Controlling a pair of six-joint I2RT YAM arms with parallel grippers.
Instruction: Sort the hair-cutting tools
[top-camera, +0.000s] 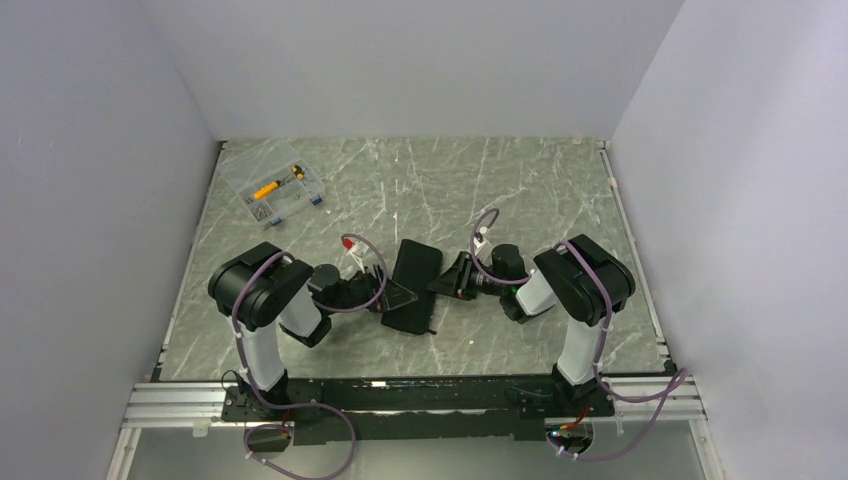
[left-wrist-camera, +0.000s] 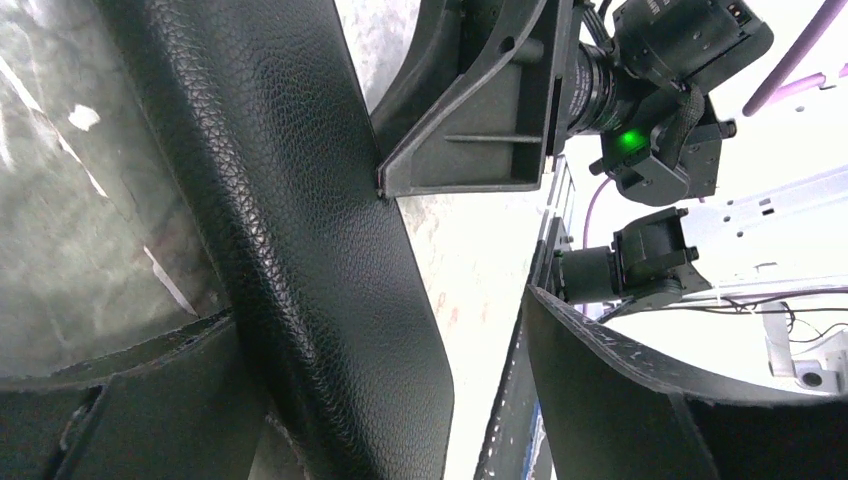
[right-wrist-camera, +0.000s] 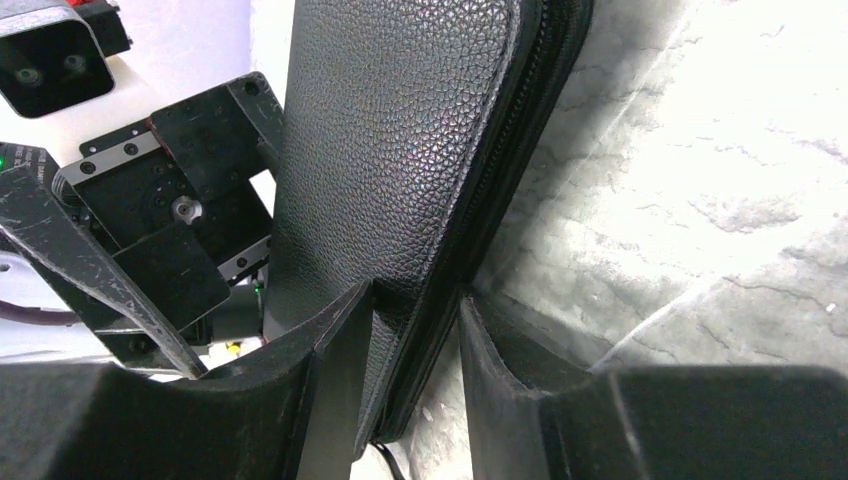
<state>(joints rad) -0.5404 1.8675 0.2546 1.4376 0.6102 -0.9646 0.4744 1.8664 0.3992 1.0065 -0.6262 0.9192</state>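
The flat black zip case (top-camera: 412, 285) lies in the middle of the table between both arms. No scissors or comb show in any view; they are hidden or out of view. My left gripper (top-camera: 392, 297) is open, and the case's near left corner (left-wrist-camera: 330, 300) runs between its wide-spread jaws (left-wrist-camera: 400, 330), resting against the left finger (left-wrist-camera: 120, 400). My right gripper (top-camera: 452, 277) is part open around the case's right zip edge (right-wrist-camera: 440, 180), one finger (right-wrist-camera: 335, 390) on the leather face and the other on the zip side (right-wrist-camera: 415, 295).
A clear plastic box (top-camera: 278, 190) with yellow and small parts stands at the back left. White walls close in the table on three sides. The two wrists face each other closely across the case.
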